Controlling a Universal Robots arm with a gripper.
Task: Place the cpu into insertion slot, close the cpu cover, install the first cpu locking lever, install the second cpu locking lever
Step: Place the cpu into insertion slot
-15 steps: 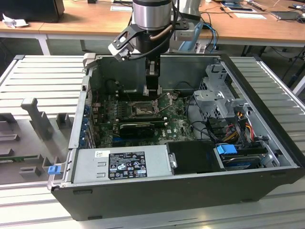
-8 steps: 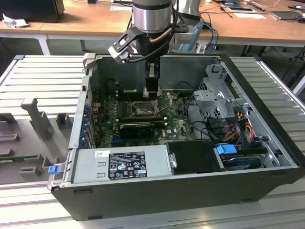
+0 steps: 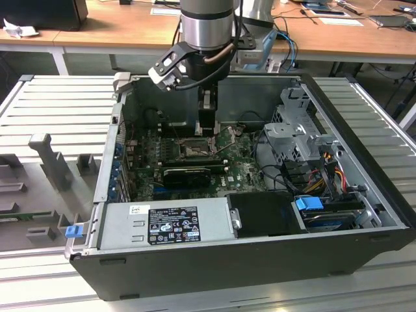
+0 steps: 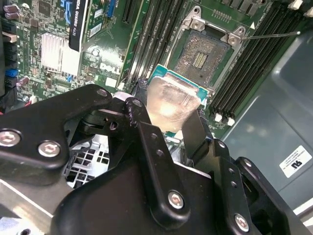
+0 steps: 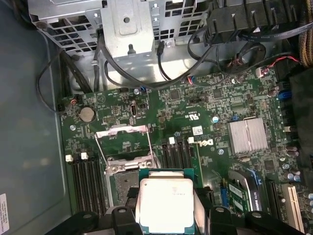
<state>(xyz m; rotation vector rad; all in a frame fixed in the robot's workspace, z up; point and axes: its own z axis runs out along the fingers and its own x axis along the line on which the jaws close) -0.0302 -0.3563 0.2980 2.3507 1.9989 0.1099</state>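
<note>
My gripper [image 4: 168, 115] is shut on the cpu [image 4: 171, 100], a flat square chip with a grey metal top and green edge, gripped by two opposite sides between black fingers [image 4: 146, 132]. In the first wrist view the cpu [image 5: 165, 203] hangs just above and beside the open insertion slot [image 5: 120, 182]. The cpu cover [image 5: 122, 131], a thin metal frame, stands raised at the slot's far edge. The bare slot [image 4: 200, 56] shows its contact field, and a thin locking lever [image 4: 274, 34] sticks out past it. In the exterior view the gripper [image 3: 207, 123] hovers over the slot [image 3: 194, 149] inside the open computer case.
Black memory slots [image 4: 156, 34] flank the socket. A long black card [image 3: 187, 174] lies just in front of it, and a silver heatsink [image 5: 248, 134] sits further along the board. The power supply [image 3: 166, 224], drive cage [image 3: 292, 133] and cables [image 3: 318, 175] crowd the case.
</note>
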